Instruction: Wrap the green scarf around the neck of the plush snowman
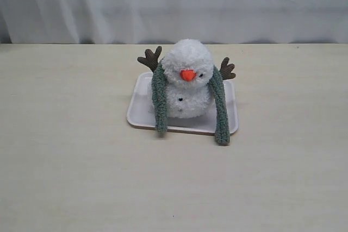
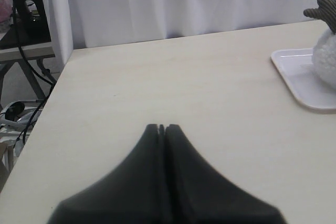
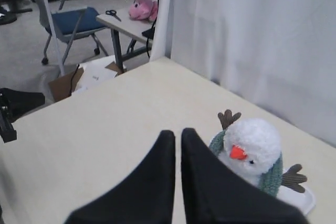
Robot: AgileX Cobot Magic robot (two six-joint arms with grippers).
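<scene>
The plush snowman (image 1: 186, 80) sits upright on a flat white tray (image 1: 140, 110) in the middle of the table, orange nose facing the front. The green scarf (image 1: 159, 101) is draped behind its neck, both ends hanging down its sides; the right end (image 1: 219, 112) reaches past the tray's front edge. Neither gripper shows in the exterior view. My left gripper (image 2: 162, 128) is shut and empty above bare table, the tray (image 2: 294, 72) off to one side. My right gripper (image 3: 177, 133) is shut with only a thin slit, empty, high above the table.
A white curtain (image 1: 174, 4) hangs behind the table. Beyond the table's edges are a chair (image 3: 73, 22), a side table with a pink plush toy (image 3: 142, 8), and cables (image 2: 31, 77) on the floor.
</scene>
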